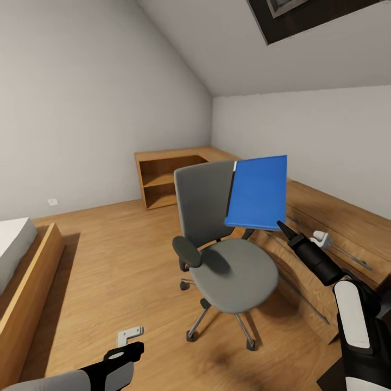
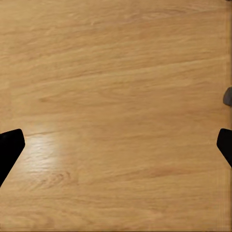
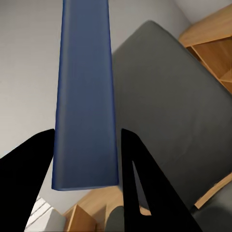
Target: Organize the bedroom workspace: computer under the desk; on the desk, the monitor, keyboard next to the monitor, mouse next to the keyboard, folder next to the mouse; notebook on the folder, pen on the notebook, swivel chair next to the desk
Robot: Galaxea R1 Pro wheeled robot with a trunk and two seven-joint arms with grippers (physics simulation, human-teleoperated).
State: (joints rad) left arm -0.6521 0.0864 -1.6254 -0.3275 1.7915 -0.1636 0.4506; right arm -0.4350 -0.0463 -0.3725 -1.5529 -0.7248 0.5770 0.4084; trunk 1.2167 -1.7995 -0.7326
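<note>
So closest to the camera, the left gripper [image 1: 130,338] hangs low over the light wooden floor [image 1: 119,260], on the near side of the swivel chair [image 1: 228,255] and well apart from it. Its wrist view just looks down at bare floor planks with the two dark fingertips [image 2: 10,147] far out at either edge, so it's spread wide and holding nothing.

The right gripper [image 1: 283,227] is up just beside the swivel chair, on the side where the long low wooden unit [image 1: 331,217] runs along the wall. It's clamped on the bottom edge of the folder [image 1: 257,191], and the right wrist view shows the blue folder [image 3: 86,96] standing up between the two black fingers [image 3: 26,179], which sit close against each side of it. The folder is held roughly upright in the air, above the chair seat and overlapping the edge of the backrest, not resting on anything.

The chair itself stands on the floor on its chrome star base, grey seat bare, dark armrest towards the camera.

Beyond the chair there's an open light-wood shelf unit [image 1: 163,182] in the corner under the sloped grey wall. Off to the far side of the chair from the folder, a wooden-framed bed [image 1: 21,271] sits on the floor. Above, a skylight [image 1: 304,16] cuts into the slope.
</note>
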